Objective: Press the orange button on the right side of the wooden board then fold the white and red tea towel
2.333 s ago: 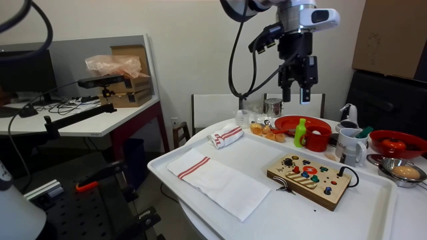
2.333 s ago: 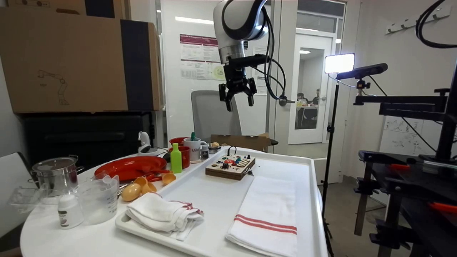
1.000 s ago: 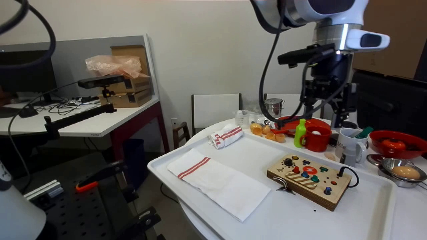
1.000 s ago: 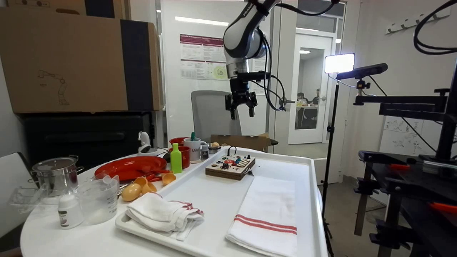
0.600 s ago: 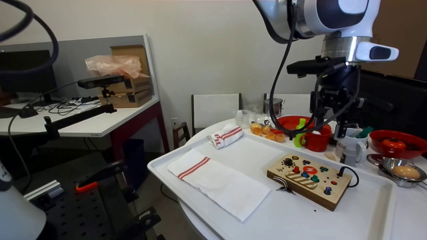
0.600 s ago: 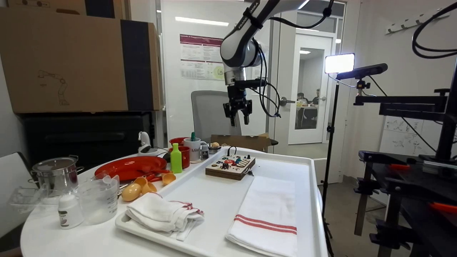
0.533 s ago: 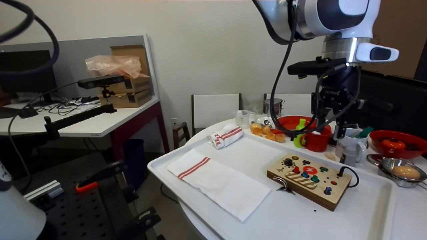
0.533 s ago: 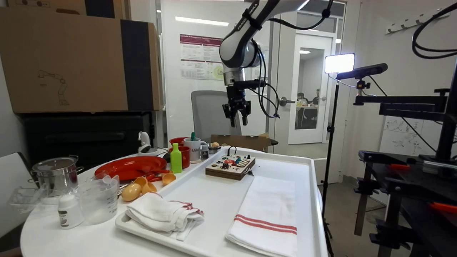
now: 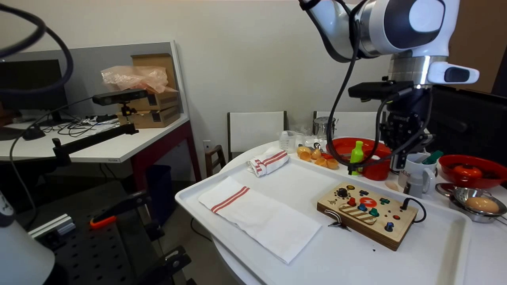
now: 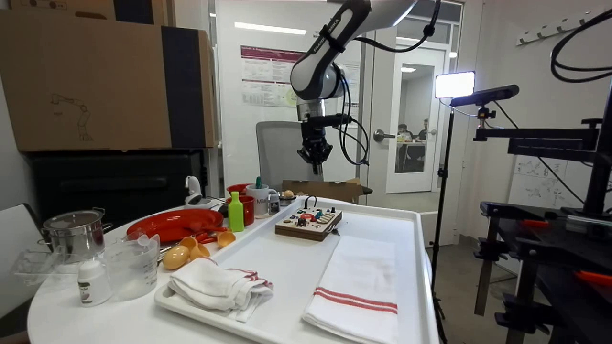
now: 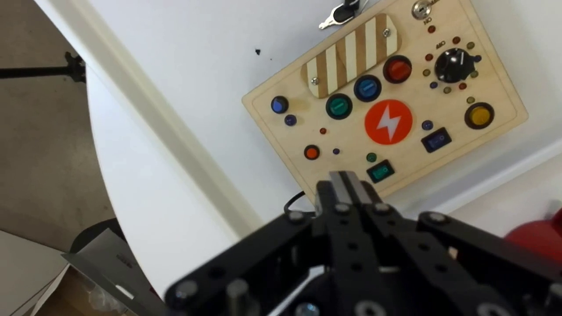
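The arm (image 9: 450, 23) is glossy white with dark panels (image 9: 396, 23), a silver collar (image 9: 409, 70) and pale "EMIKA" lettering (image 10: 333, 24). Looping black cables (image 9: 354, 43) trail alongside. The black tool (image 11: 349, 188) bears round silvery screws (image 11: 342, 209) and grey fingertips (image 11: 340, 188).

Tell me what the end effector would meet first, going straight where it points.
Probably the wooden board, at the end with the orange button; depth leaves the exact spot unclear.

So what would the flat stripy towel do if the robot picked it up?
Probably flop: the flat towel looks thin, and the bunched towel nearby lies in soft folds. It may be light, being just cloth. Rolling seems unlikely, since it lies flat on the tray.
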